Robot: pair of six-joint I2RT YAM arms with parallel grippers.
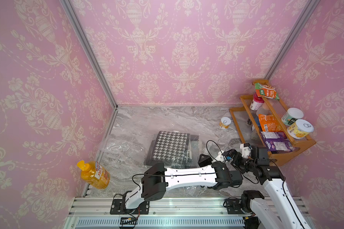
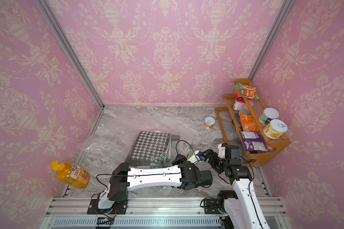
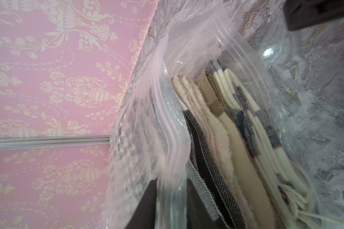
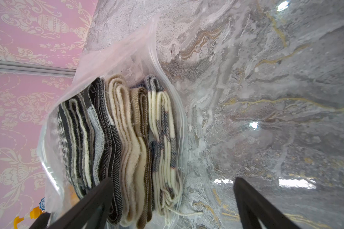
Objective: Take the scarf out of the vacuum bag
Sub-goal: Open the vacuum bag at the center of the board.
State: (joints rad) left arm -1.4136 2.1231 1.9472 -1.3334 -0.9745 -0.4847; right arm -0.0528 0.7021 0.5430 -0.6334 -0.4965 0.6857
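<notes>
The vacuum bag [image 1: 123, 146] lies lower centre in both top views, with the scarf [image 1: 170, 146] folded inside, likely soft and light. Your left gripper [image 3: 171, 179] pinches its slippery zip lip; your right gripper [image 4: 174, 178] is spread wide. Take the fold edges at the mouth.

Left arm [image 1: 189, 175] and right arm [image 1: 276, 190] — white moulded links, blocky black joints, thin black cables clipped along, black base plates [image 1: 115, 206]. Right gripper [image 4: 173, 198]: black tapered fingers [image 4: 95, 200]; behind it, a white mount [image 1: 244, 147].
</notes>
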